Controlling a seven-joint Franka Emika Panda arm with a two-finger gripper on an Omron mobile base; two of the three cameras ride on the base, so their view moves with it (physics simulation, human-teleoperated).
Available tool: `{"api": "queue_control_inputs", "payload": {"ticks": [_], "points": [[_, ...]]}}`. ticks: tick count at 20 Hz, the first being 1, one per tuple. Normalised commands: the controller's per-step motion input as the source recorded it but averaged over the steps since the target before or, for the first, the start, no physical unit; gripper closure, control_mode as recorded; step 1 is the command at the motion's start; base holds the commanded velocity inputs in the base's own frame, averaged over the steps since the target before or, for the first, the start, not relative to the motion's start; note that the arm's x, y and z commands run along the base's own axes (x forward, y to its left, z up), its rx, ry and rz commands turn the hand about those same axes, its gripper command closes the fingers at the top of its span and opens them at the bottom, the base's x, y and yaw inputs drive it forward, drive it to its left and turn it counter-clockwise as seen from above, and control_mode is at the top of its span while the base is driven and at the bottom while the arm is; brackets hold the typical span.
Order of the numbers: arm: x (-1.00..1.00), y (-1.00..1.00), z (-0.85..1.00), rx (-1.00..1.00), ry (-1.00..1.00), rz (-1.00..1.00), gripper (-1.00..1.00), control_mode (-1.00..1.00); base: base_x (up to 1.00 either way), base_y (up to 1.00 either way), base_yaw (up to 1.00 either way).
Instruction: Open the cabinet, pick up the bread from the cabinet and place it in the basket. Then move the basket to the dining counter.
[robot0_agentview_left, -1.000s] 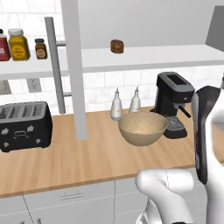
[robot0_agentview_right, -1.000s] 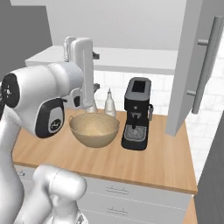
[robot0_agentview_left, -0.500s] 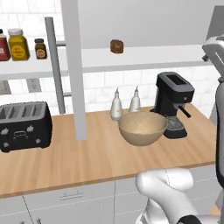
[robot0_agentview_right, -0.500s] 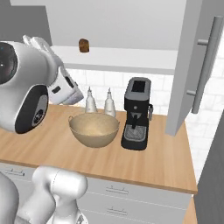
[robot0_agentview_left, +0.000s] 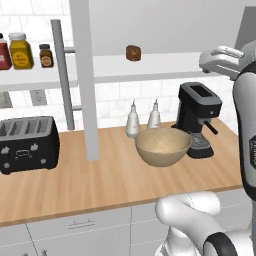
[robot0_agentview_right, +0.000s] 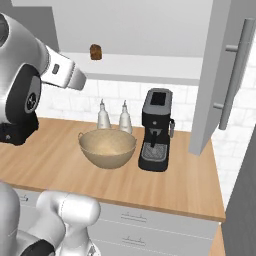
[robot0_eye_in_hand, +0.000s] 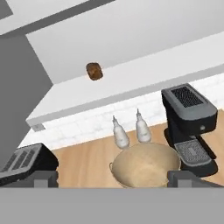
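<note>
The cabinet (robot0_agentview_left: 82, 75) stands open, its doors swung out to either side. The bread (robot0_agentview_left: 133, 52), a small brown lump, sits on the white inner shelf (robot0_agentview_left: 165, 67); it also shows as the bread (robot0_agentview_right: 95, 51) and the bread (robot0_eye_in_hand: 94, 71). Below it on the wood worktop rests the tan basket (robot0_agentview_left: 162, 146), with nothing inside it, seen too as the basket (robot0_agentview_right: 107, 148). My gripper (robot0_eye_in_hand: 113, 179) is open and holds nothing. It hangs back from the shelf, above and in front of the basket (robot0_eye_in_hand: 146, 164), looking at the bread from a distance. The dining counter is out of view.
A black coffee machine (robot0_agentview_left: 199, 119) stands right of the basket, and two white bottles (robot0_agentview_left: 142, 119) stand behind it. A black toaster (robot0_agentview_left: 27, 144) is at the left. Spice jars (robot0_agentview_left: 20, 50) sit on the shelf's left end. The right door (robot0_agentview_right: 220, 75) juts out over the worktop's end.
My arm has swung back from the right door, so the hand now faces the shelf. The bread, basket and doors have not moved.
</note>
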Motion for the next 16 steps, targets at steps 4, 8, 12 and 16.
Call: {"api": "queue_control_inputs", "payload": {"ticks": [4,8,12,16], "points": [[0.37,0.30,-0.19,-0.26,-0.13,0.47,-1.00,-1.00,0.00,0.00,0.00],[0.81,0.30,-0.14,-0.16,-0.13,0.26,-1.00,-1.00,0.00,0.00,0.00],[0.96,0.17,0.07,-0.20,0.00,0.12,-1.00,-1.00,0.00,0.00,0.00],[1.00,0.07,0.03,-0.21,0.00,0.05,-1.00,-1.00,0.00,0.00,0.00]]}}
